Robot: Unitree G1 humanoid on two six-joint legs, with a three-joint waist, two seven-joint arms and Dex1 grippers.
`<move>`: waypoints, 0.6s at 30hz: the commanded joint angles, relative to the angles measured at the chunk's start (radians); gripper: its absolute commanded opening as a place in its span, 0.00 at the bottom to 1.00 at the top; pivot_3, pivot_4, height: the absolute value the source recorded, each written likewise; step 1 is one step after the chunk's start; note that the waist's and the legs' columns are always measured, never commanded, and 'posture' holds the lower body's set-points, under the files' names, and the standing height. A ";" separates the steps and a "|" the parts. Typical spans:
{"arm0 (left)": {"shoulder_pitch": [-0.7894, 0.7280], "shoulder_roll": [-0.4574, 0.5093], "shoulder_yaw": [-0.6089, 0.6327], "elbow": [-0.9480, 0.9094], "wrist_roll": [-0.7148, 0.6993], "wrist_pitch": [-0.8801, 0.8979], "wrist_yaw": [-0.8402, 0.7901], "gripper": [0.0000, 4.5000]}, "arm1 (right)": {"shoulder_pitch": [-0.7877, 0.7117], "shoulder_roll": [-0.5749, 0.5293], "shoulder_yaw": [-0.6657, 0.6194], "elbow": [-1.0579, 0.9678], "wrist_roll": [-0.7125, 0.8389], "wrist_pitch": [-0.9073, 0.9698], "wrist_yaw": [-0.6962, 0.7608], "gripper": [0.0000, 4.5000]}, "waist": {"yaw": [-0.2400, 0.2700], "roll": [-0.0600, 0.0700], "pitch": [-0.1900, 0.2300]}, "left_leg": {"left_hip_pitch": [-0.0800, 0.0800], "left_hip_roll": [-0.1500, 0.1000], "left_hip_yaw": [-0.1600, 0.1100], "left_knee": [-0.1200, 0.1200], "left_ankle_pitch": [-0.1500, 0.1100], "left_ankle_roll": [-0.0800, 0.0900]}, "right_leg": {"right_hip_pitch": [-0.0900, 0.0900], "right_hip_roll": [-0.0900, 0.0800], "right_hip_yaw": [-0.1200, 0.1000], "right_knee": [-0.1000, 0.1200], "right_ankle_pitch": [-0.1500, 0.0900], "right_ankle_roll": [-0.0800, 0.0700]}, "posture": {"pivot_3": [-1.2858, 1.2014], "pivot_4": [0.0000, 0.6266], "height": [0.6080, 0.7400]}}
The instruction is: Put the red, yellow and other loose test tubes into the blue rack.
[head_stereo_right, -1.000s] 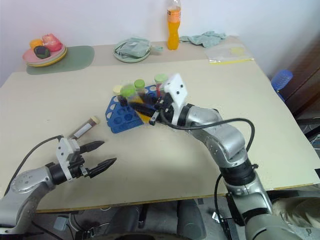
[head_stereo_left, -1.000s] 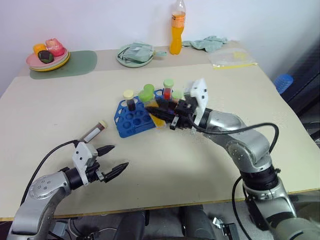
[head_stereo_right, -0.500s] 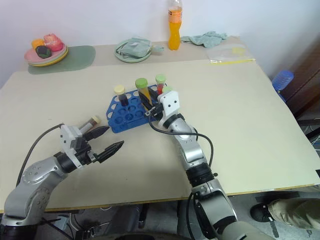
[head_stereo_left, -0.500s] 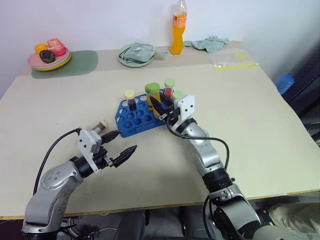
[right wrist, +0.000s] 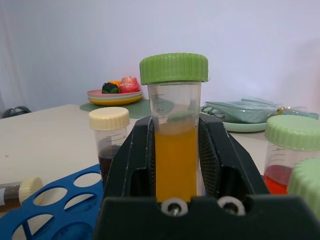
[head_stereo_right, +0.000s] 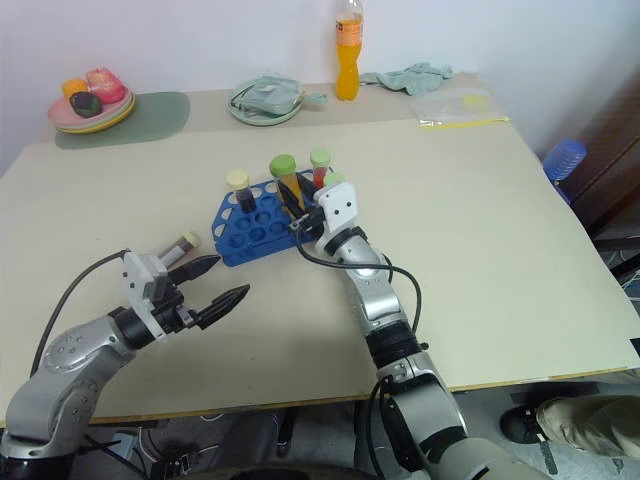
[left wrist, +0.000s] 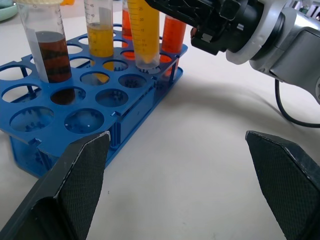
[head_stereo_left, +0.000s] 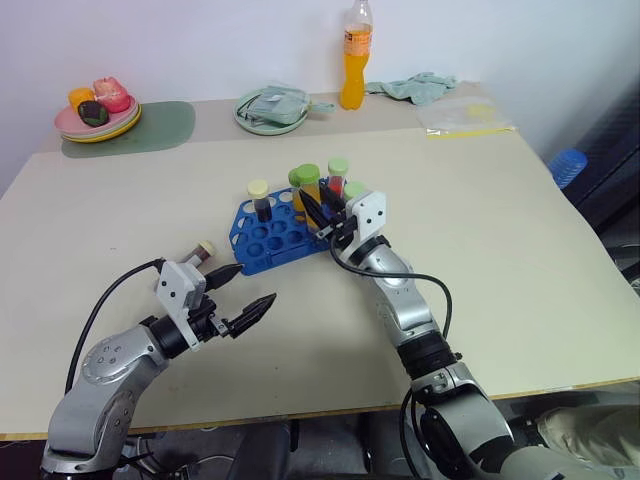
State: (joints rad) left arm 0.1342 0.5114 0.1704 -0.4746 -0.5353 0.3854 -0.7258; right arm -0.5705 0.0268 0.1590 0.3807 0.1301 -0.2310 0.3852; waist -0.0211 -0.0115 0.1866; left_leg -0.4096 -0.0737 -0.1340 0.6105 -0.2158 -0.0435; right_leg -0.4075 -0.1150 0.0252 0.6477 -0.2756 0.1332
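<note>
Rack (head_stereo_left: 270, 235) holding several tubes; right pincer (head_stereo_left: 322, 212) clamping yellow tube (right wrist: 174, 145), seating it. Brown tube (head_stereo_left: 197, 255) lying loose on counter (head_stereo_left: 480, 230); left pincer (head_stereo_left: 243, 288) gaping, holding nothing.

The right end effector (right wrist: 176, 165) clamps an upright, green-capped tube of yellow liquid (right wrist: 174, 150). Just beside that tube stands a cream-capped dark tube (right wrist: 109, 137) in the blue rack (right wrist: 50, 200). A plate of fruit (right wrist: 115, 94) sits well behind it.

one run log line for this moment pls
right gripper: shut on yellow tube, upright, just above blue rack | left gripper: open | brown tube: loose on table
</note>
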 commanded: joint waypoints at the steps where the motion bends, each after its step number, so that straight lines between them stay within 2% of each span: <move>1: 0.003 0.009 0.002 -0.017 -0.015 -0.009 -0.011 1.00 | 0.007 0.019 0.005 -0.027 -0.002 -0.007 0.010 0.16 | 0.000 0.000 0.000 | 0.000 0.000 0.000 0.000 0.000 0.000 | 0.000 0.000 0.000 0.000 0.000 0.000 | 0.52 0.24 1.00; 18: -0.037 0.012 -0.005 -0.076 -0.036 0.071 0.034 1.00 | 0.012 0.025 -0.006 -0.018 -0.013 -0.009 0.004 0.16 | 0.000 0.000 0.000 | 0.000 0.000 0.000 0.000 0.000 0.000 | 0.000 0.000 0.000 0.000 0.000 0.000 | 0.52 0.24 1.00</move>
State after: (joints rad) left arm 0.1033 0.5142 0.1699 -0.5147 -0.5574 0.4539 -0.6978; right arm -0.5347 0.0377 0.1568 0.3767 0.1212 -0.2215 0.3900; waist -0.0207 -0.0114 0.1866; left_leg -0.4095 -0.0739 -0.1340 0.6105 -0.2158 -0.0435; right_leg -0.4074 -0.1150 0.0253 0.6477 -0.2756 0.1331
